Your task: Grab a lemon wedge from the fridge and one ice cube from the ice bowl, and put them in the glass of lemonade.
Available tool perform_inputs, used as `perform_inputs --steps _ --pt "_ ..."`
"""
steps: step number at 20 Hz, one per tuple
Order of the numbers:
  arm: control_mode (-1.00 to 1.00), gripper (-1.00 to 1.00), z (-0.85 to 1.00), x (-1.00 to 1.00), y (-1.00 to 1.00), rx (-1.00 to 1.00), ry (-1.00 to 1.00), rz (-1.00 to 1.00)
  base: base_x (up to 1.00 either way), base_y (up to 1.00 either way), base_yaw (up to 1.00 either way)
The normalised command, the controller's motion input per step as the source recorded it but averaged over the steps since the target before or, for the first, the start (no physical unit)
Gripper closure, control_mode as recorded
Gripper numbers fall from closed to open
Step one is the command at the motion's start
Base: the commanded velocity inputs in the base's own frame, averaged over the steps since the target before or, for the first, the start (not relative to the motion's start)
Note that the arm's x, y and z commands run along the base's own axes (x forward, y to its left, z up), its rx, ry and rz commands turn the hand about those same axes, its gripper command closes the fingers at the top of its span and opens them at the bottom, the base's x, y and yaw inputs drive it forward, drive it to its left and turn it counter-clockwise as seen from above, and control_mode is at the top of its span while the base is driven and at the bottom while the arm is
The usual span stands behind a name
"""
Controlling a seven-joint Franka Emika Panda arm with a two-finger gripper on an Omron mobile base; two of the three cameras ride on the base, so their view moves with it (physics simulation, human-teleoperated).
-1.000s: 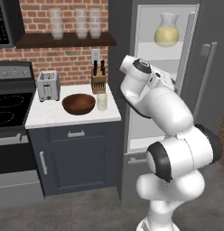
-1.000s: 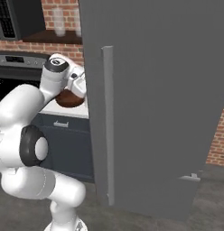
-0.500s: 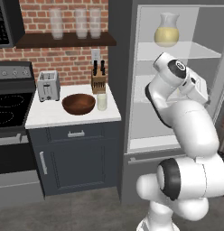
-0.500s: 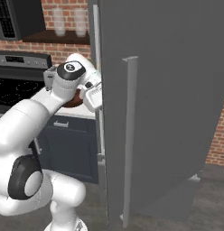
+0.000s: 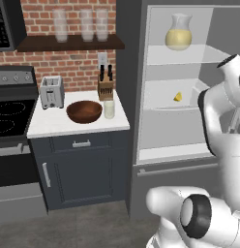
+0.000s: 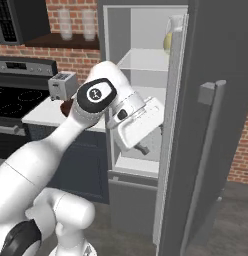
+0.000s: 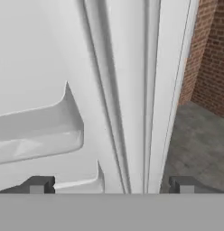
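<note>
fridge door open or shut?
Open. The fridge interior shows: white shelves, a pitcher up top, the lemon wedge on the middle shelf.

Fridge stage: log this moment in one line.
fridge: open | lemon wedge: on shelf | gripper: open, empty, facing door's inner side

place: home kitchen | signs: open fridge (image 5: 156, 72), stove (image 5: 10, 111), toaster (image 5: 52, 92), knife block (image 5: 106, 87), brick wall (image 5: 68, 58)

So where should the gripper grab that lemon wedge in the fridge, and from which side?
Probably across the lemon wedge's two flat sides, coming in from the fridge's open front. It lies on the middle shelf under the pitcher's shelf, so a level reach looks easier than one from above.
</note>
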Motion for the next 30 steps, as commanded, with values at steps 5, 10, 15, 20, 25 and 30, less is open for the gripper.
perform_inputs --steps 5,10,15,20,25,30 --pt "-1.00 -1.00 0.00 -0.43 0.89 0.11 -0.04 0.30 0.00 0.00 0.00" --pt "-1.00 -1.00 -0.03 -0.02 1.00 0.20 0.03 0.46 0.00 0.00 0.00" --pt "-1.00 -1.00 -0.21 0.00 0.98 0.28 0.02 0.53 0.00 0.00 0.00" --pt "-1.00 -1.00 -0.23 0.00 0.47 0.45 0.00 0.63 0.00 0.00 0.00" --pt "-1.00 -1.00 0.00 0.00 0.05 0.29 0.00 0.67 0.00 0.00 0.00" --pt "-1.00 -1.00 0.00 0.00 0.00 0.01 0.03 0.16 0.00 0.00 0.00"
